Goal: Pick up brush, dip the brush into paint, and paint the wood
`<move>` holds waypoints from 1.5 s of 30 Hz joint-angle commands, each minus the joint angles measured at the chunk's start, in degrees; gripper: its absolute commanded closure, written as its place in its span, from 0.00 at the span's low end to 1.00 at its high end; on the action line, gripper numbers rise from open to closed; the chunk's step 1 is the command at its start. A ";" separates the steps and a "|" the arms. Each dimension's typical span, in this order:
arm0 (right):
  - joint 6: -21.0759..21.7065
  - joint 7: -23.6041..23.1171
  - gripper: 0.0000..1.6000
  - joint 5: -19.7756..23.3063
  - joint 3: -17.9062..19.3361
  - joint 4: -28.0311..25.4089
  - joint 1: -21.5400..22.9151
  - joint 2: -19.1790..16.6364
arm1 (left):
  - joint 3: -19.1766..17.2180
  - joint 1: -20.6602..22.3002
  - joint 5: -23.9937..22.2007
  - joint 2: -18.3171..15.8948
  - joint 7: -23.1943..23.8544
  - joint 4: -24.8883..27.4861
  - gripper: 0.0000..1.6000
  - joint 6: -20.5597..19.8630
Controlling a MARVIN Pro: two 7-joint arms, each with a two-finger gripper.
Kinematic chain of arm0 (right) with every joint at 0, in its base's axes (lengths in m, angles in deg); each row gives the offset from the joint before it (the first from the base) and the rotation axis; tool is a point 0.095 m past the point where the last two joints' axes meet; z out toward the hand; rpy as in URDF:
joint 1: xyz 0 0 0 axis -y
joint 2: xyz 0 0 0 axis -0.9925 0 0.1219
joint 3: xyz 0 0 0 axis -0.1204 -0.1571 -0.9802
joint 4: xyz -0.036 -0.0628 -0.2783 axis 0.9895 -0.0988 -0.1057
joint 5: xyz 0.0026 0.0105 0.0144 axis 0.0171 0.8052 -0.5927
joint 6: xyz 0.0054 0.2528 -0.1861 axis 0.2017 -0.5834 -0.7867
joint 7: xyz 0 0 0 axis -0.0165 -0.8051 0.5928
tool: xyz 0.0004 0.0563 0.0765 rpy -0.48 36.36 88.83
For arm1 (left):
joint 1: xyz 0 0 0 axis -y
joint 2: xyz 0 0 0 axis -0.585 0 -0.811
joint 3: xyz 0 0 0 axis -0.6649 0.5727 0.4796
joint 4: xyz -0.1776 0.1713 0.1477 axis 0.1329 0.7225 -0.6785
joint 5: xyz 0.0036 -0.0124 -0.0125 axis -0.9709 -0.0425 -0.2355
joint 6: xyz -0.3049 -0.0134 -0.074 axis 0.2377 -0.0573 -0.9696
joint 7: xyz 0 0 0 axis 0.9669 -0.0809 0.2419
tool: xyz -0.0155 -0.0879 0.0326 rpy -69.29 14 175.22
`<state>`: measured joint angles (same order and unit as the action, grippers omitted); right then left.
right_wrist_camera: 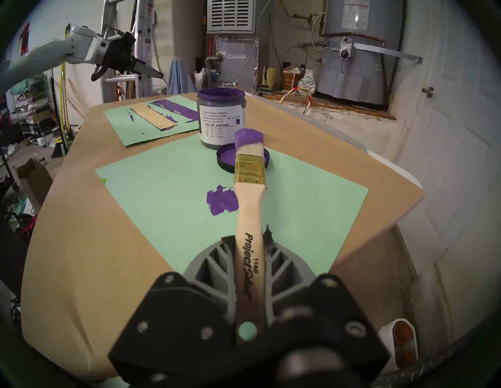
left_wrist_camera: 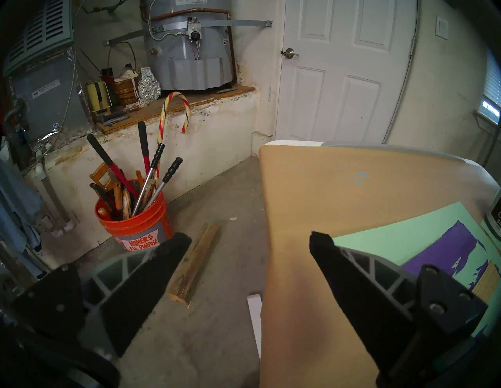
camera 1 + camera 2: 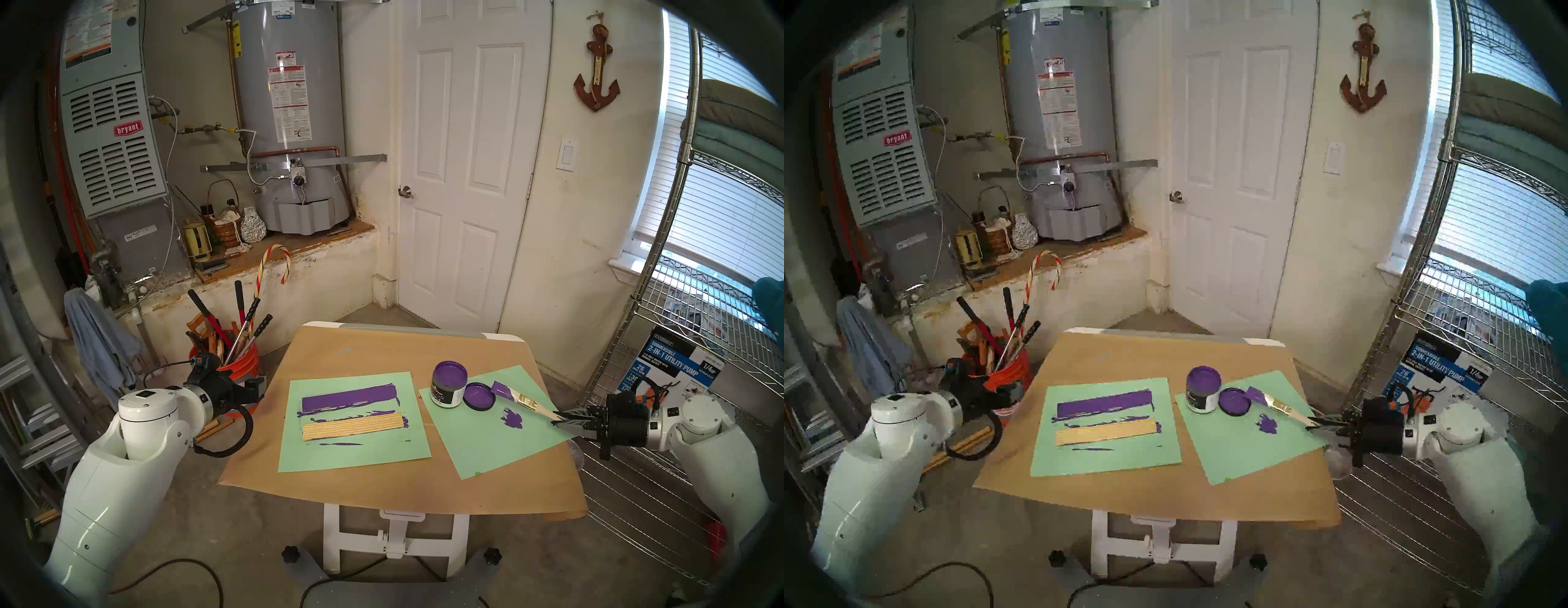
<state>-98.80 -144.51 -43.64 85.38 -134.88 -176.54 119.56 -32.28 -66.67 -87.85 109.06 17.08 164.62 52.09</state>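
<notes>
- Brush (image 1: 249,214) — clamped by its pale handle in the right gripper (image 1: 250,245), fingers closed on either side of the lettered shaft; handle end runs back through the palm. Grip sits at the rear half of the handle, which I judge leaves the whole ferrule and bristles free for dipping.
- Long axis runs from the gripper out over the right-hand green sheet (image 1: 162,189), bristles leading toward the jar. Purple-stained bristle tip hangs above the black lid (image 1: 225,159), just short of the jar. In the head view the brush (image 3: 524,401) slants up-left from the table's right edge; it looks lifted clear of the paper, though height is hard to judge.
- Paint (image 3: 449,384) — open jar, glossy purple at the top, standing at the sheet's far corner, lid touching or just beside it. Lid is off, so a dip needs no second hand.
- Purple smear (image 1: 222,201) on the sheet under the handle.
- Wood (image 3: 353,428) — ribbed strip lying crosswise on the left green sheet (image 3: 352,450), face pale tan, unpainted. A flat purple stripe (image 3: 348,401) lies on the paper just behind it, parallel.
- Left gripper (image 2: 250,249) — jaws spread wide, empty, parked off the table's left edge — out of the working arm's way, by my reading.
- Step in hand: pick-up done; dip not yet made.
</notes>
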 commanded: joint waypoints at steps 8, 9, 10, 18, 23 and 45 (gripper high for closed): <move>-0.30 0.39 1.00 -0.64 1.34 -0.04 -0.71 -1.08 | -0.48 0.21 -0.10 -0.10 -0.06 0.76 0.00 0.08; -0.24 0.42 1.00 -0.70 1.37 -0.07 -0.72 -1.10 | -0.48 0.21 -0.10 -0.10 -0.06 0.76 0.00 0.08; -0.20 0.45 1.00 -0.79 1.39 -0.12 -0.74 -1.13 | -0.48 0.21 -0.10 -0.10 -0.06 0.76 0.00 0.08; -0.21 0.79 1.00 -2.11 0.44 1.52 0.52 -1.10 | -0.48 0.21 -0.10 -0.10 -0.06 0.77 0.00 0.08; 0.18 0.86 1.00 -2.51 0.58 1.33 0.45 -1.10 | -0.48 0.21 -0.10 -0.10 -0.06 0.76 0.00 0.08; 0.78 0.97 0.77 -3.03 -0.22 0.99 0.87 -0.77 | -0.48 0.21 -0.10 -0.10 -0.06 0.76 0.00 0.08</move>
<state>-97.95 -143.22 -46.99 84.98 -132.85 -176.26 118.86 -32.29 -66.68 -87.85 109.05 17.08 164.62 52.09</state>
